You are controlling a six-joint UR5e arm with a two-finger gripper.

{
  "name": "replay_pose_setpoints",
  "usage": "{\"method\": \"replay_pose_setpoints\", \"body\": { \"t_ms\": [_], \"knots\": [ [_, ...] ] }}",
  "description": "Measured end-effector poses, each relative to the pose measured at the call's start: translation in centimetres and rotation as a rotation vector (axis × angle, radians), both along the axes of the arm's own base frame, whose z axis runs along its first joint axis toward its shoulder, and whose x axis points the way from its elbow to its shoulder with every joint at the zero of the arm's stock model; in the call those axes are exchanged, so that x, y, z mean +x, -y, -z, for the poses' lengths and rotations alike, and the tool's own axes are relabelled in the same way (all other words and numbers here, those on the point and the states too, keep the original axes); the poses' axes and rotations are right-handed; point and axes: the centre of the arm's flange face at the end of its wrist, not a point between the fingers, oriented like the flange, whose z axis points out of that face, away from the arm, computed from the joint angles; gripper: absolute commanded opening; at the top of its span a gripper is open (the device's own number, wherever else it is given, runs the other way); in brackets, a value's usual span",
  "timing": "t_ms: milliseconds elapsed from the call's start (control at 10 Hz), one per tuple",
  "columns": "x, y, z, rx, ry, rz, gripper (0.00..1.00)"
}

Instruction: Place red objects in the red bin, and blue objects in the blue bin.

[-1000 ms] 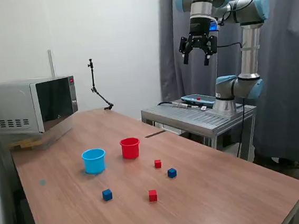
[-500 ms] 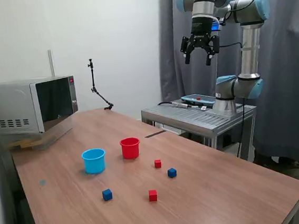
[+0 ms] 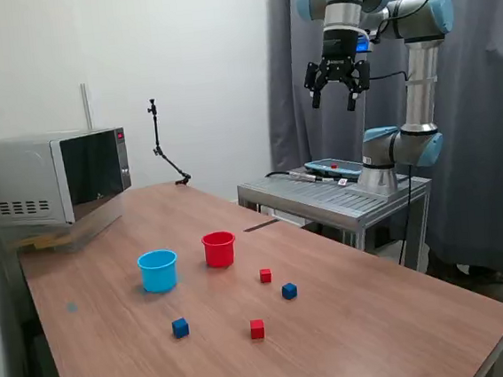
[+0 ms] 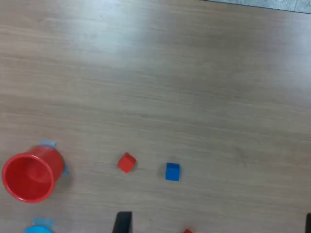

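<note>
On the wooden table (image 3: pixel 362 320) stand a red cup, the red bin (image 3: pixel 219 249) (image 4: pixel 30 175), and a light blue cup, the blue bin (image 3: pixel 158 270) (image 4: pixel 38 228). Two small red cubes (image 3: pixel 265 275) (image 3: pixel 257 329) and two dark blue cubes (image 3: pixel 289 291) (image 3: pixel 180 327) lie spread in front of the cups. The wrist view shows one red cube (image 4: pixel 126 162) beside one blue cube (image 4: pixel 172 172), and a sliver of another red cube (image 4: pixel 187 231) at the frame edge. My gripper (image 3: pixel 337 93) hangs high above the table's far side, open and empty, far from every cube.
A microwave (image 3: pixel 50 178) sits on the table at the exterior view's left. A thin black stand (image 3: pixel 164 152) rises at the back edge. The arm's base stands on a grey metal cart (image 3: pixel 333 198) behind the table, with dark curtains behind it.
The gripper shifted a little toward the exterior view's right between the earliest frame and now. The cubes and cups have not moved.
</note>
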Motion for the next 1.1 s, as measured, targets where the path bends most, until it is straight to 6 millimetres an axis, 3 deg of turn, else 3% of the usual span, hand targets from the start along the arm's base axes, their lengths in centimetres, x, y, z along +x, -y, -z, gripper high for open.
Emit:
{"method": "replay_pose_setpoints", "body": {
  "t_ms": [1100],
  "knots": [
    [0.35, -0.18, 0.49, 0.001, 0.011, 0.0, 1.0]
  ]
}}
